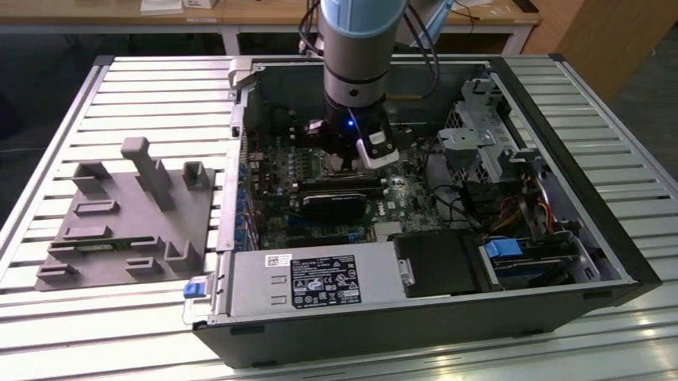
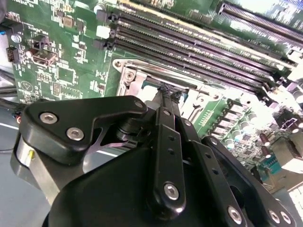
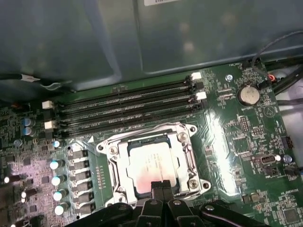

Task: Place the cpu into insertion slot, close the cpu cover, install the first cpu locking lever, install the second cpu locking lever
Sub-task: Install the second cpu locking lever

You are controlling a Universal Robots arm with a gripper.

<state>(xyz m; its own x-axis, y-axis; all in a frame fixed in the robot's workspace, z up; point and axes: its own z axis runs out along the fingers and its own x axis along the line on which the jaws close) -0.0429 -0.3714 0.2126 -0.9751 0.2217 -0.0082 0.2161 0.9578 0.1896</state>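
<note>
Black linkage of my gripper [image 3: 161, 189] sits closest, fingers pressed together with nothing visibly between them, tips touching the cpu [image 3: 149, 166]. That chip already lies flat in the insertion slot [image 3: 188, 163], directly at twelve o'clock from my fingertips. Beyond it, the memory slots [image 3: 128, 106] run nine to three.
</note>
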